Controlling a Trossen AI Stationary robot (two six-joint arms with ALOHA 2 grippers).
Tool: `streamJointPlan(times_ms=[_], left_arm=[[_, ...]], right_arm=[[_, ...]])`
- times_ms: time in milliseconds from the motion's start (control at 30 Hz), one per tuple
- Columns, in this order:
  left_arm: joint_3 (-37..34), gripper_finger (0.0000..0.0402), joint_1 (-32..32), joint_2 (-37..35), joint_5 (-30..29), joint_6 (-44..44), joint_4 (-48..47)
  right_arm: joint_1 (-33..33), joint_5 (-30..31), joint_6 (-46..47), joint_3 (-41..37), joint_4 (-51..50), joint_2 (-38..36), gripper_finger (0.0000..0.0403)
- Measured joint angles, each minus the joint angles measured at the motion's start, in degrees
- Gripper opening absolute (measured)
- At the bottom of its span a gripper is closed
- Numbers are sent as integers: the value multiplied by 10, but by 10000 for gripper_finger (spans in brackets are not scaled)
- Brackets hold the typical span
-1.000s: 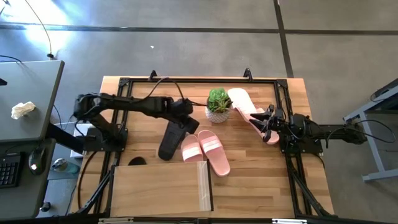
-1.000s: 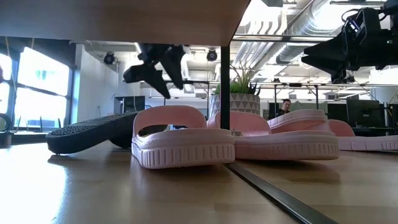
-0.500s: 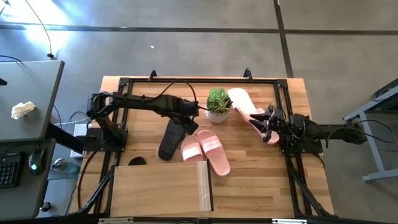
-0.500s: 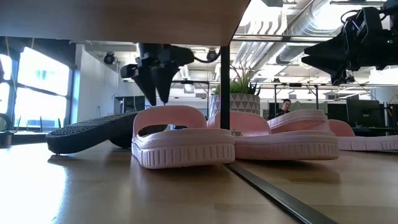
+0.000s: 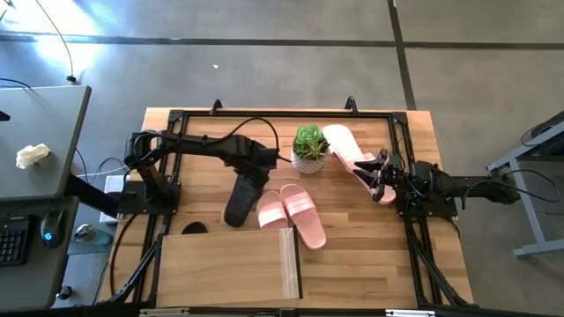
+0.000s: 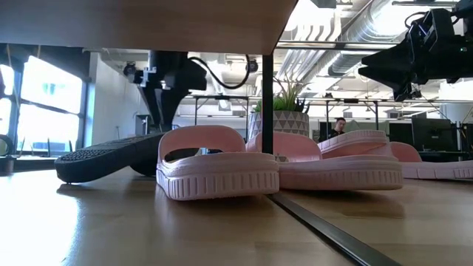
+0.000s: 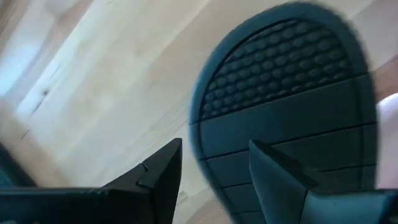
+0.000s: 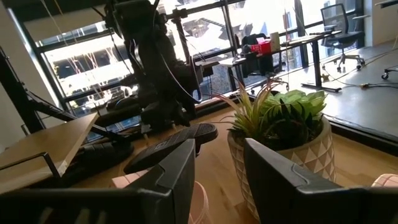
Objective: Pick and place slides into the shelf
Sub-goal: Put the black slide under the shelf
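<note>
**Left gripper open over the upturned black slide**

The left gripper (image 5: 261,167) hangs with fingers spread above the sole-up black rubber slide (image 5: 242,195), its edge between the fingertips; two light pink ribbed-strap slides (image 5: 293,213) lie beside it, near the light plywood shelf (image 5: 227,266); the right gripper (image 5: 381,173) waits open beside the small potted green plant (image 5: 309,146)

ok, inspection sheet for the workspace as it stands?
Surface: wooden tabletop, black frame.
Job's things: black slide sole up; two pink slides beside it; another pink slide by the right arm; shelf at the near edge.
Clutter: potted plant.
Grippers: left tool open, straddling the black slide's edge; right tool open, holding nothing, near the plant.
Cables: black cable looping over the left arm.
Surroundings: desk, concrete floor.
</note>
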Motion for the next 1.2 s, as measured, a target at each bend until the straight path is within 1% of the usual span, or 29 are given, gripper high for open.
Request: streamJointPlan(times_ms=[100,200,367,500,600,700,800,867,1000,1133,1200], left_arm=[[0,170,2,-1,7,-19,-7],[0,170,22,-15,37,-30,-10],[0,170,73,-74,79,-26,16],[-16,170,126,-125,159,-14,62],[-66,170,168,-149,240,-15,110],[-121,170,193,-160,313,-22,170],[-163,170,207,-162,351,-41,203],[-185,170,211,-162,361,-48,231],[-213,170,215,-162,356,-69,278],[-223,170,221,-162,325,-76,279],[-225,170,230,-162,321,-75,280]], right_arm=[[0,0,0,0,0,0,129],[0,0,7,0,0,0,129],[0,-5,38,0,0,0,129],[0,-15,62,0,0,0,129],[0,-28,72,0,-1,0,129],[0,-33,84,0,-2,0,129],[0,-34,85,0,-2,0,129],[0,-34,85,0,-2,0,129],[0,-35,85,0,-2,0,129],[0,-35,94,0,-2,0,129],[0,-35,95,0,-2,0,129]])
